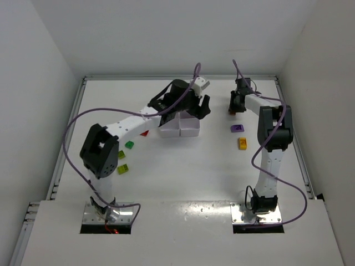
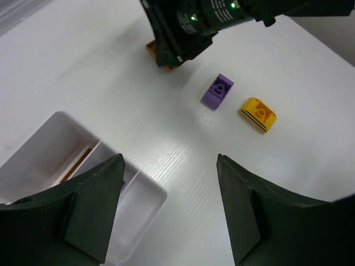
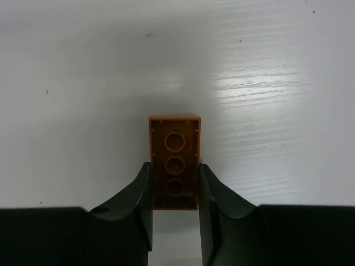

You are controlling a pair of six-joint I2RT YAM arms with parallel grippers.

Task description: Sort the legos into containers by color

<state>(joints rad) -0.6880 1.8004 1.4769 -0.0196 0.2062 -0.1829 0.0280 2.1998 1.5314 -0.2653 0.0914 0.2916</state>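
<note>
My right gripper (image 3: 175,183) is shut on an orange-brown brick (image 3: 175,160), which lies underside up, pinched at its two long sides, at the table surface. In the top view this gripper (image 1: 234,109) is right of centre. My left gripper (image 2: 169,160) is open and empty, hovering over the right end of the white tray (image 2: 147,191), as the top view (image 1: 203,106) also shows. A purple brick (image 2: 217,91) and a yellow brick (image 2: 258,114) lie on the table right of the tray (image 1: 188,133). One tray compartment holds something orange-brown (image 2: 77,162).
Left of the tray lie a red brick (image 1: 145,133), a green brick (image 1: 129,145) and two lime-yellow bricks (image 1: 121,154) (image 1: 122,169), beside the left arm. Raised walls border the table at the back and both sides.
</note>
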